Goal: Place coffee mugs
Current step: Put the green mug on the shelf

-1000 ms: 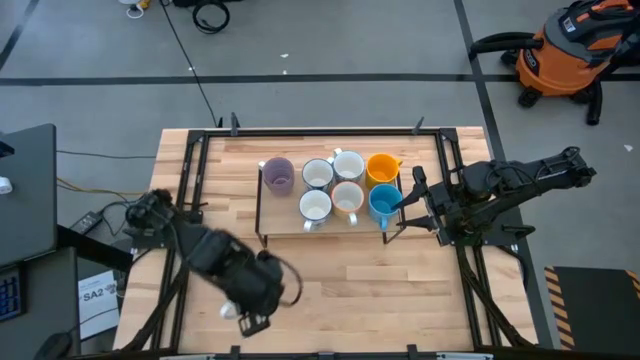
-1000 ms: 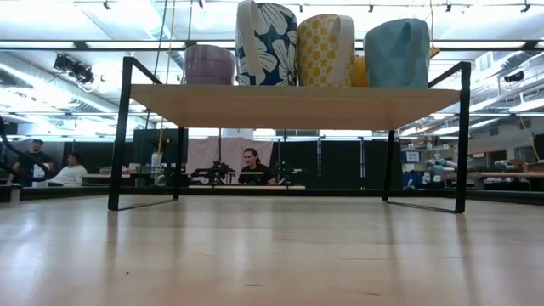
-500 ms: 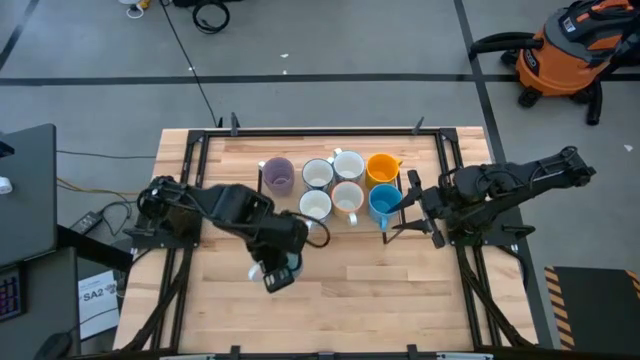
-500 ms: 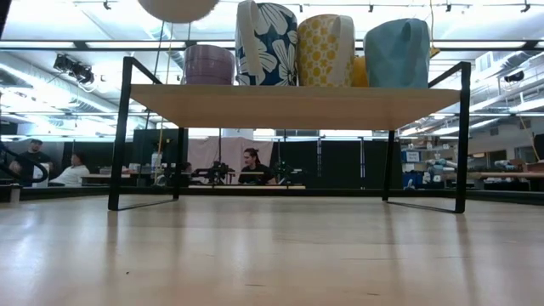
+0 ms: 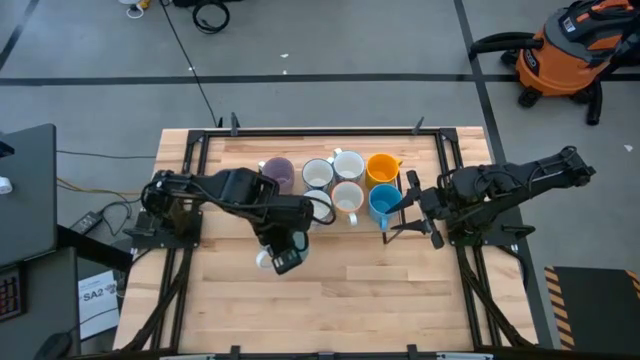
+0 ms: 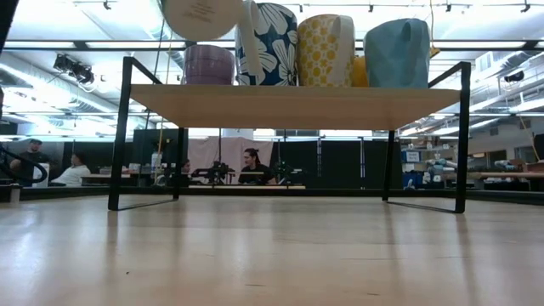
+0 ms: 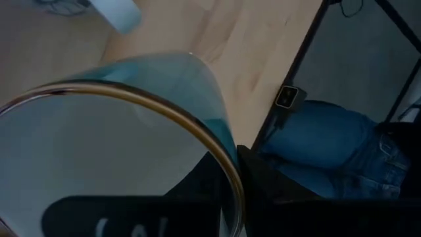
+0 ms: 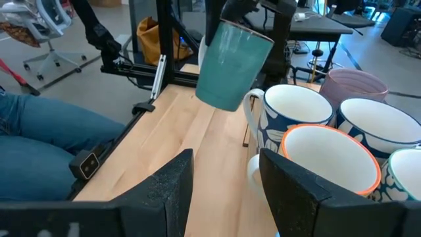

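Note:
My left gripper [image 5: 283, 255] hangs over the middle of the table, just near of the rack, shut on a teal mug [image 8: 233, 62]. The low view catches that mug's pale base [image 6: 202, 13] high above the tabletop. Several mugs stand on the rack's wooden shelf [image 6: 297, 106]: purple [image 5: 278, 175], white [image 5: 348, 163], orange-yellow [image 5: 382, 168] and bright blue [image 5: 383, 203] among them. My right gripper [image 5: 410, 205] waits open at the rack's right end, beside the blue mug, touching nothing. My left gripper holds the teal mug by its gold-edged rim [image 7: 220, 158], with one finger inside the mug and one outside its wall. The fingers come from above. The mug is lifted clear and hangs tilted below them [image 8: 233, 62].
The rack's black legs [image 6: 119, 127] stand on the table with open room beneath the shelf. Bare tabletop [image 5: 360, 280] lies near of the rack. A person in jeans [image 8: 39, 138] sits at the table's edge. An orange vacuum [image 5: 565, 50] stands on the floor beyond.
My left arm has swung from the table's near-left corner toward the rack, moving right and farther away with the teal mug in its hold. In the low view the mug's base has come in at the top and moved right.

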`<action>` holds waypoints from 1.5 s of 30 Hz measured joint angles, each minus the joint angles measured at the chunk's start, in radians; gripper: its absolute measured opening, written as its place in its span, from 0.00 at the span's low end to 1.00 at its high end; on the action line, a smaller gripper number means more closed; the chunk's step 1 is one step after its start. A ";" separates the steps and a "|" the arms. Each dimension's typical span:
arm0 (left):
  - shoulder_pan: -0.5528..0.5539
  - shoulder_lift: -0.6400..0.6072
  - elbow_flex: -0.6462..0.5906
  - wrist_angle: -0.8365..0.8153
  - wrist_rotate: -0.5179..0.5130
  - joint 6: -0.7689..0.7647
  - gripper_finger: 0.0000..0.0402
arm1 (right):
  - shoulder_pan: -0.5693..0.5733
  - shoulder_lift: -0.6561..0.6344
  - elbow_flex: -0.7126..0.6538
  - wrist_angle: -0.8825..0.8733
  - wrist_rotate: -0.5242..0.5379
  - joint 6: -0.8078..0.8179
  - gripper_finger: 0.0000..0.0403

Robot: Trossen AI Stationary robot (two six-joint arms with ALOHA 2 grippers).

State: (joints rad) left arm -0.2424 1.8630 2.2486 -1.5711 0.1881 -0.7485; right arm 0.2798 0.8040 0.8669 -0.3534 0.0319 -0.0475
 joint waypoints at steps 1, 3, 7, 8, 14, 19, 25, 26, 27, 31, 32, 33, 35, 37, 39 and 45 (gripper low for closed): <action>0.000 -0.007 -0.001 0.000 0.001 -0.004 0.08 | 0.000 0.000 0.000 -0.001 0.000 0.000 0.45; 0.003 -0.036 -0.001 0.000 0.000 -0.013 0.08 | 0.000 0.000 0.000 -0.004 0.000 0.000 0.45; 0.006 -0.099 0.001 -0.001 -0.047 -0.044 0.08 | 0.000 0.000 0.000 -0.006 -0.001 0.000 0.45; 0.009 -0.111 0.001 -0.001 -0.059 -0.052 0.08 | 0.000 0.000 0.000 -0.007 -0.005 0.000 0.45; 0.024 -0.170 0.001 -0.002 -0.138 -0.051 0.08 | 0.000 0.000 0.000 -0.006 -0.007 0.000 0.45; 0.039 -0.170 0.001 0.001 -0.169 -0.001 0.08 | 0.000 0.000 -0.001 -0.006 -0.007 0.001 0.45; 0.047 -0.177 -0.100 0.001 -0.149 -0.004 0.08 | 0.000 0.000 -0.001 -0.007 -0.007 0.001 0.45; 0.043 -0.182 -0.129 0.002 -0.132 -0.009 0.08 | 0.000 0.000 -0.001 -0.007 -0.007 0.001 0.45; 0.041 -0.192 -0.161 0.002 -0.108 -0.018 0.08 | 0.000 0.000 -0.001 -0.007 -0.007 0.001 0.45; 0.036 -0.243 -0.280 -0.001 -0.072 -0.024 0.08 | 0.000 0.000 -0.001 -0.007 -0.007 0.000 0.45; 0.040 -0.255 -0.304 0.001 -0.071 -0.021 0.08 | 0.000 0.000 -0.001 -0.007 -0.007 0.000 0.45; 0.048 -0.268 -0.324 0.002 -0.071 -0.018 0.08 | 0.000 0.000 -0.001 -0.007 -0.007 0.001 0.45; 0.063 -0.305 -0.358 0.010 -0.085 -0.019 0.08 | 0.000 0.000 -0.001 -0.007 -0.007 0.001 0.45; 0.077 -0.340 -0.382 -0.008 -0.108 -0.040 0.08 | 0.000 0.000 -0.001 -0.007 -0.007 0.001 0.45; 0.092 -0.360 -0.384 -0.013 -0.133 -0.052 0.08 | 0.000 0.000 -0.001 -0.007 -0.007 0.001 0.45; 0.131 -0.377 -0.384 -0.005 -0.144 -0.056 0.08 | 0.000 0.000 -0.001 -0.007 -0.007 0.001 0.45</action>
State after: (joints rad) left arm -0.1117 1.4863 1.8648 -1.5757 0.0437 -0.8050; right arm 0.2798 0.8043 0.8658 -0.3603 0.0246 -0.0467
